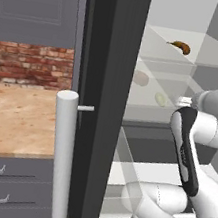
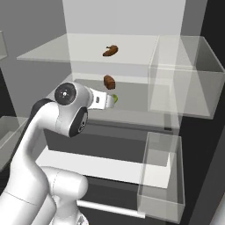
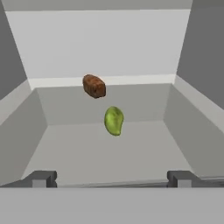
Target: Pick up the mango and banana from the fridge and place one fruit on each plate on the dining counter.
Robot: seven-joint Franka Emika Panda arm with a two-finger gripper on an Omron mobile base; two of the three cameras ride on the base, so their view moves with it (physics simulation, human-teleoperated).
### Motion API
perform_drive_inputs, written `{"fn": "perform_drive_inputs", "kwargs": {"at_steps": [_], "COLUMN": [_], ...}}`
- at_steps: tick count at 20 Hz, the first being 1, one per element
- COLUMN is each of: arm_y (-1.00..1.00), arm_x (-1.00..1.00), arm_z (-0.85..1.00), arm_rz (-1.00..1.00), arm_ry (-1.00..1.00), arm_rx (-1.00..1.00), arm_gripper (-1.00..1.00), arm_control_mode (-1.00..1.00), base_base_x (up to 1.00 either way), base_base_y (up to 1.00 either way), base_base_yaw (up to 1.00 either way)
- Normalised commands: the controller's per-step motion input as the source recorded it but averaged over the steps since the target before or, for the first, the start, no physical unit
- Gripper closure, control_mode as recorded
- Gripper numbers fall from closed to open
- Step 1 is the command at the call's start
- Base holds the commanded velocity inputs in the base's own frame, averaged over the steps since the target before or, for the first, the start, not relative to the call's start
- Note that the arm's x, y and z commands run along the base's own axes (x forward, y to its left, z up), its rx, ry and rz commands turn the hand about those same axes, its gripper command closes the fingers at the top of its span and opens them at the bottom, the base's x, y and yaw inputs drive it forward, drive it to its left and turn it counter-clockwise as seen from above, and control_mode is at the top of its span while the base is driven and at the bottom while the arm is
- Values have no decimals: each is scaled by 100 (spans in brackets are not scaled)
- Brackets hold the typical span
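**Operator:** Where does my arm stand, and what is in front of it?

**Describer:** Your white arm reaches into the open fridge (image 2: 123,26), a white interior with clear glass shelves. In the hand view your gripper (image 3: 112,178) shows two dark finger tips set far apart at the bottom, jaws spread wide, nothing between them.

**Operator:** Where is the mango?

**Describer:** The mango (image 3: 113,120) lies straight ahead of your hand on the middle glass shelf, a small yellow-green fruit, centred between the two finger tips but farther in, not touching them. In the right base view the mango (image 2: 114,98) peeks out just past the end of your hand. In the left base view it is a pale oval (image 1: 160,99) seen through the glass.

**Operator:** Anything near it?

**Describer:** A brown oval lump (image 3: 94,85) sits just behind the mango and slightly to its left in the hand view, near it; I cannot tell whether they touch. One shelf higher lies a curved brown-mottled banana (image 2: 110,51), well apart from both.

**Operator:** And around the fridge?

**Describer:** The dark fridge door (image 1: 101,104) stands open to your left, edge-on, with a pale bar handle (image 1: 62,158). Beyond it you have a wooden worktop (image 1: 12,119) over grey drawers, with a brick wall (image 1: 30,64) behind. Clear door bins (image 2: 162,176) hang at the right.
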Motion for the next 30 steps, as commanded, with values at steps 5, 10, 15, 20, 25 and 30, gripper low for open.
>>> {"fn": "perform_drive_inputs", "kwargs": {"at_steps": [5,10,15,20,25,30], "arm_y": [0,0,0,0,-1,-3], "arm_x": [47,42,40,35,29,29], "arm_z": [-14,-8,-11,-13,-21,-25], "arm_rz": [0,0,0,0,0,0], "arm_ry": [0,4,0,0,7,9], "arm_rx": [1,0,0,0,0,0], "arm_gripper": [-100,-100,-100,-100,-100,-100], "arm_control_mode": [-100,-100,-100,-100,-100,-100], "base_base_x": [0,0,0,0,0,0], "base_base_y": [0,0,0,0,0,0], "base_base_yaw": [0,0,0,0,0,0]}}
